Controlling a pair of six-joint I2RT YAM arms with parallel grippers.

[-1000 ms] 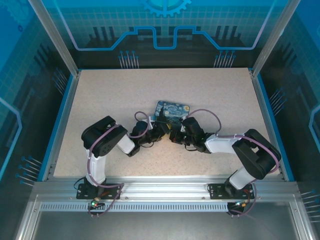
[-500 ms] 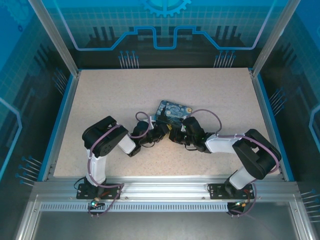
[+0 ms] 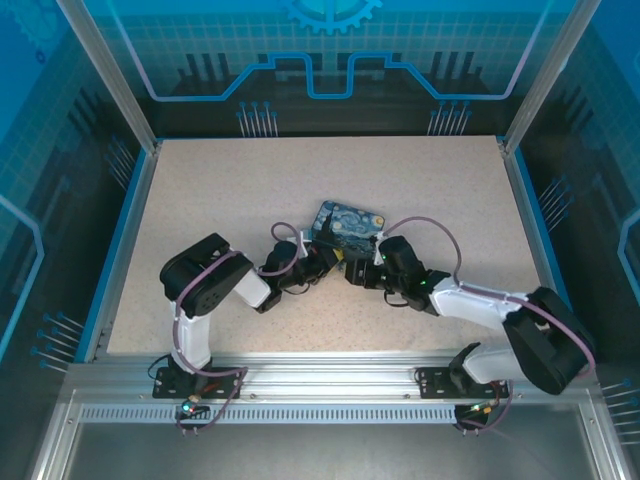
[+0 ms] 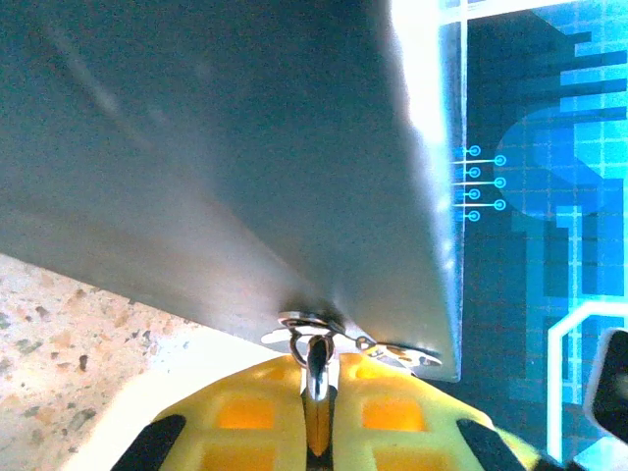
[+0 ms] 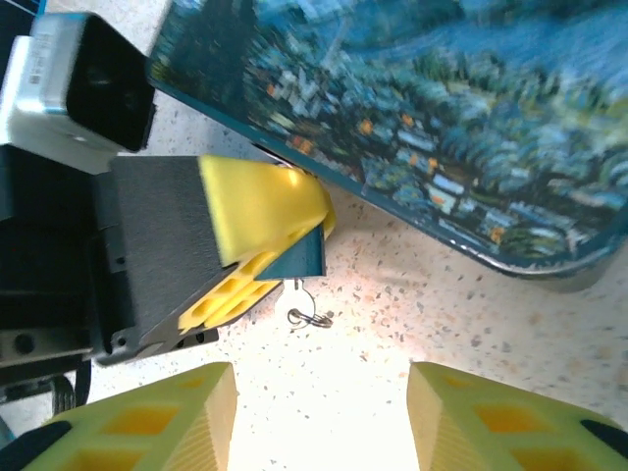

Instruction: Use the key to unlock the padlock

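While the left gripper (image 5: 294, 245) is clamped down on the padlock (image 5: 307, 257), the right gripper (image 5: 322, 397) stands wide open with nothing in it.

Padlock: the bluish-dark body is pinched at the tips of the left yellow fingers (image 5: 260, 211), right up against the near edge of the Starry-Night tin (image 5: 442, 118).

Left wrist view: a thin silvery metal piece (image 4: 316, 368) (the shackle, by the look of it) runs up between the two yellow pads. Small silvery rings (image 4: 304, 322) sit just past the fingertips. The tin's grey wall is directly ahead. I can't tell if it's touching.

Key (image 5: 309, 316): a small silvery piece with a wire ring, sticking out below the padlock. It's just beyond the left fingertips and ahead of the right gripper's gap, roughly centred between its two fingers and apart from both. Its silvery head reaches right up to the padlock. It's too small to say whether they are joined.

Top view: both grippers are close together, tips facing, on the near side of the tin. The left one is at the tin's edge and the right one is just beside it.
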